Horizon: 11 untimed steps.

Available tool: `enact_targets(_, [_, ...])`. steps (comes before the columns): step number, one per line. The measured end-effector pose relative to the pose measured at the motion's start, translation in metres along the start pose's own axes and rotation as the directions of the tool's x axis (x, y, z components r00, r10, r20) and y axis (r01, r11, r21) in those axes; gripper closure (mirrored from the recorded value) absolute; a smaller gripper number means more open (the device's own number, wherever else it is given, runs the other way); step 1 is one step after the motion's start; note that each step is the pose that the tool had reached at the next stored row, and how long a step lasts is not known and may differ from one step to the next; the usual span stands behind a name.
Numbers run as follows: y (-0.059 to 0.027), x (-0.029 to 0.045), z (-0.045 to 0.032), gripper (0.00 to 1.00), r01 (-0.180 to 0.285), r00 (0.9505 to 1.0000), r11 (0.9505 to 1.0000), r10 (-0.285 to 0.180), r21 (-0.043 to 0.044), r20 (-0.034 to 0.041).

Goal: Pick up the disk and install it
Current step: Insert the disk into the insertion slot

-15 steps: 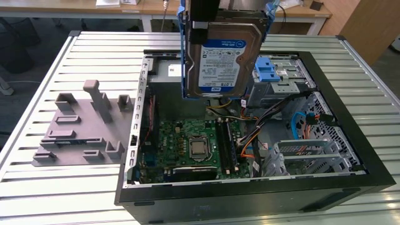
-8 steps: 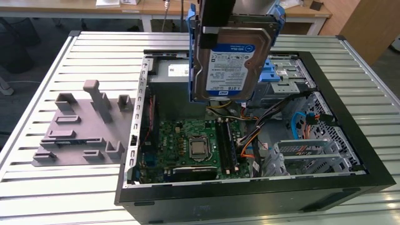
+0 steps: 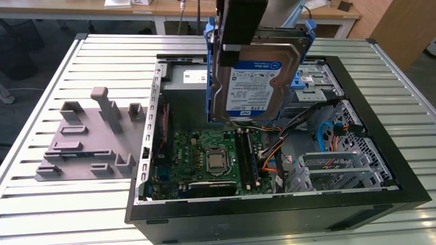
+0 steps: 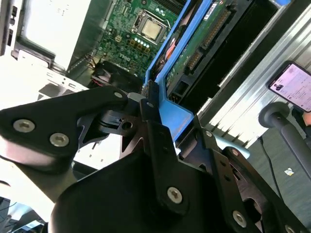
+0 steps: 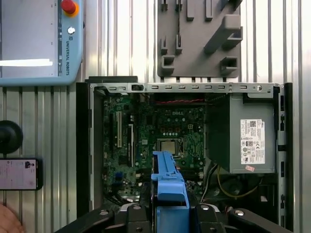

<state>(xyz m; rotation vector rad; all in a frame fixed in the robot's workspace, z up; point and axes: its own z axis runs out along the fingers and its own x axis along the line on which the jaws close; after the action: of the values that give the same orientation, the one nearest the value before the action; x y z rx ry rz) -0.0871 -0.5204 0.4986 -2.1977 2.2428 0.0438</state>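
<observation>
Where the gripper (image 3: 235,35) enters from the top of the exterior view, I see it clamped on the upper end of the disk (image 3: 256,84). The disk hangs on end below it, label side facing that camera. In the second wrist view the fingers (image 4: 154,136) stand only narrowly apart. They are closed on either side of the disk's blue plastic frame, which fills the gap between them and touches both. The disk's green circuit side runs away from them towards the case.

Position of the disk: above the open computer case (image 3: 272,212), over the motherboard (image 3: 197,153) and near the processor (image 3: 216,161). I cannot tell how far its lower edge is from the board. In the first wrist view the disk appears edge-on as a blue strip just beside the processor.

Count:
- One disk, with two blue side rails (image 3: 212,76), one on each long edge.
- One gripper.
- One open case, holding one motherboard, one processor, one grey power supply (image 5: 243,141) and one silver perforated drive cage (image 3: 337,168).
- One grey fixture plate (image 3: 81,143) with raised blocks, lying on the slatted table (image 3: 68,209) at the exterior view's left, well apart from the disk.
- One phone (image 5: 18,174) and one teach pendant (image 5: 34,43), both on the table outside the case.
</observation>
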Motion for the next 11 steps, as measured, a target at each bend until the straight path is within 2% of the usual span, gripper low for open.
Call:
enact_targets(3, [-0.0022,0.0029,0.0008,0.63,0.000,1.0000,1.0000,0.000,0.0001,0.0002])
enact_targets(11, [-0.0177,0.0031,0.0031,0.63,0.000,1.0000,1.0000,0.000,0.0001,0.0003])
